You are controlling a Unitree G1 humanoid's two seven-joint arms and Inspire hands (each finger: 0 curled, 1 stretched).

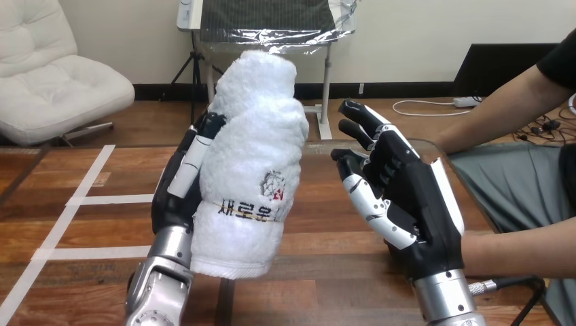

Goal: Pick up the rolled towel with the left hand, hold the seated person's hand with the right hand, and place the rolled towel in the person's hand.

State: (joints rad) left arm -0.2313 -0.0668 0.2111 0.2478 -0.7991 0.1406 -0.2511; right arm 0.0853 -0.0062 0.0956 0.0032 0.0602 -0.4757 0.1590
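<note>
Beside R hand (407, 204), L hand (170, 204) grips rolled towel (251, 170).

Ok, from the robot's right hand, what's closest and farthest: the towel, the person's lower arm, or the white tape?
1. The person's lower forearm, at the right, directly beside the right hand.
2. The rolled towel, to its left, gripped in the left hand.
3. The white tape, far left on the table.

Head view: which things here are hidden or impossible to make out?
- Person's hands: hidden behind the right hand; the forearms run in behind it.
- Whether right hand touches the person: cannot tell.
- Left hand: largely covered by the rolled towel it holds.
</note>
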